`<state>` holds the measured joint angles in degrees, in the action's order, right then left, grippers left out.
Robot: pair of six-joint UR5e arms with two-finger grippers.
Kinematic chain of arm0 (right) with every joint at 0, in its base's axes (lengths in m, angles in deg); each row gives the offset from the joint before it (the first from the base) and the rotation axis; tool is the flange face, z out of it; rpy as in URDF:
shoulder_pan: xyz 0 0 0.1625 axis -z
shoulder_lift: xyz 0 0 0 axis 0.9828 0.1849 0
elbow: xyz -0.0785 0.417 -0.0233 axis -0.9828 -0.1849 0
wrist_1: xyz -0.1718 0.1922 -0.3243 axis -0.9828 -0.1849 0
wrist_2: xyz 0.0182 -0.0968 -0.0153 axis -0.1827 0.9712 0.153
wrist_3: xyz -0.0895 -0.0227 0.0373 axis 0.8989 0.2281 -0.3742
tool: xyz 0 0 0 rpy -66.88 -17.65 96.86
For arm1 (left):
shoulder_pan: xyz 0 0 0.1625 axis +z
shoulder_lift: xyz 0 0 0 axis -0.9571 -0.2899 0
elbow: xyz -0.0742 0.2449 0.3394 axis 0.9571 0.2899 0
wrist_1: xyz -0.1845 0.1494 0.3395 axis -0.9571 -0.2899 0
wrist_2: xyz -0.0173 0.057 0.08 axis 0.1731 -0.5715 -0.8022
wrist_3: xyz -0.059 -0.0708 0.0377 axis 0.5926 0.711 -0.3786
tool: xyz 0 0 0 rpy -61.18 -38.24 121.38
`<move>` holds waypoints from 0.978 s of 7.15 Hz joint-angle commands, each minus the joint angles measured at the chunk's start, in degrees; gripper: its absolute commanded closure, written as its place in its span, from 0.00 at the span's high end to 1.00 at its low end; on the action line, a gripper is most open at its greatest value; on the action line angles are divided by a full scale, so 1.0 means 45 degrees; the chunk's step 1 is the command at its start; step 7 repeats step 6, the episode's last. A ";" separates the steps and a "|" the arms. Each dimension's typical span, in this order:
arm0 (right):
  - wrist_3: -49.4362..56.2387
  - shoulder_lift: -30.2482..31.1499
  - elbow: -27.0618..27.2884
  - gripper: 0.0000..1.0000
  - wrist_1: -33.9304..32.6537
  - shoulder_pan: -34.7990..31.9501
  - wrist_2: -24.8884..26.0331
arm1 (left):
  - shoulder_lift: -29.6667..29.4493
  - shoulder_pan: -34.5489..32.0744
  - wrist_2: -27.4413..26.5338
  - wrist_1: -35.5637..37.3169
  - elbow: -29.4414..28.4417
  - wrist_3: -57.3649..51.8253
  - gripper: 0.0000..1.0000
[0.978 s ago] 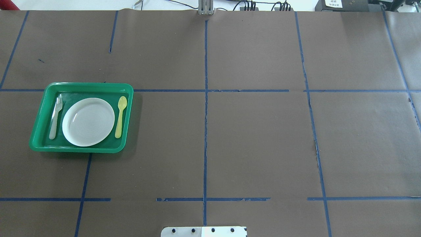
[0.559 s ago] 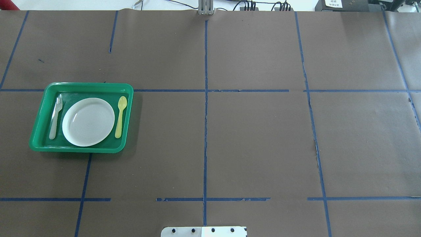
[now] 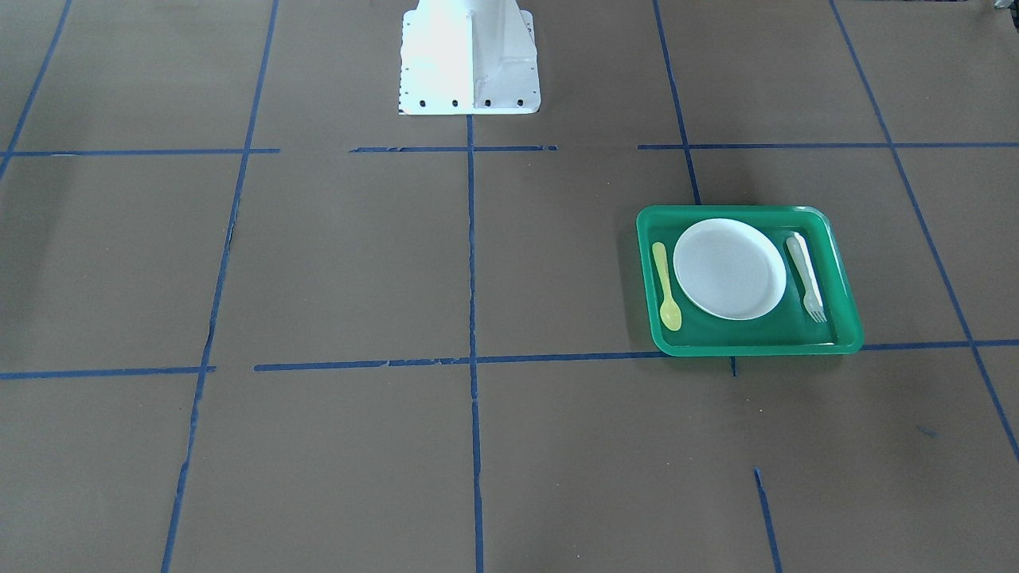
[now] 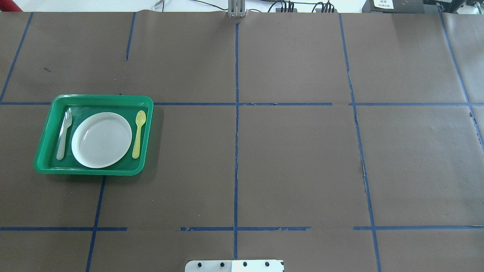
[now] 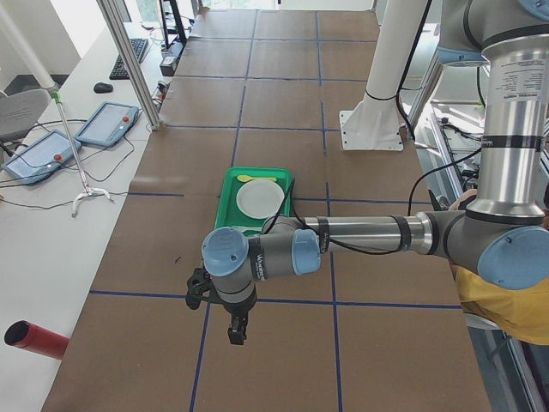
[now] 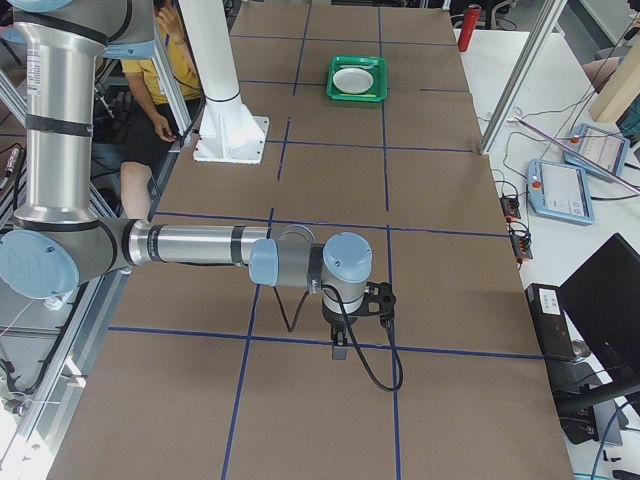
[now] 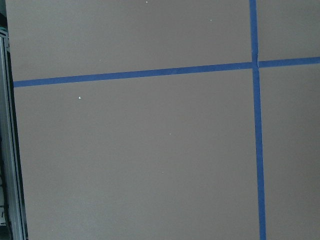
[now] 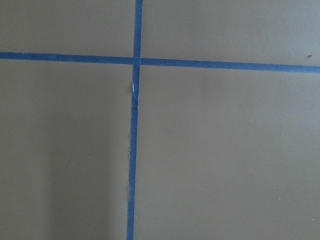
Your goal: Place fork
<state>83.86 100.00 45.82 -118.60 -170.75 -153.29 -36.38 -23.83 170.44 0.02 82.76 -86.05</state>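
The pale fork [image 4: 63,136] lies in the green tray [image 4: 90,99], left of the white plate [image 4: 101,139], tines pointing away from the robot. It also shows in the front-facing view [image 3: 806,277], right of the plate [image 3: 728,269]. Neither gripper appears in the overhead, front-facing or wrist views. My left gripper [image 5: 233,330] hangs well above the table's left end, well short of the tray [image 5: 230,184]. My right gripper [image 6: 340,345] hangs over the table's right end, far from the tray [image 6: 357,98]. I cannot tell whether either is open or shut.
A yellow spoon [image 4: 138,134] lies in the tray right of the plate. The table is covered in brown paper with blue tape lines [image 4: 236,151]. The white robot base [image 3: 470,56] stands at mid table edge. A red cylinder [image 5: 34,339] lies beyond the far edge, near the left corner.
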 commanded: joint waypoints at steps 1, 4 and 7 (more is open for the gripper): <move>0.0014 0.0000 0.0000 1.00 0.0000 0.0000 0.0000 | 0.0016 0.0336 0.0381 -0.0047 -0.0053 0.0019 1.00; 0.0014 0.0000 0.0000 1.00 0.0000 0.0000 0.0000 | -0.0004 0.0476 0.0401 -0.0125 -0.0520 0.0038 1.00; 0.0014 0.0000 0.0000 1.00 0.0000 0.0000 0.0000 | -0.0043 0.0476 0.0381 -0.0105 -0.0580 0.0038 1.00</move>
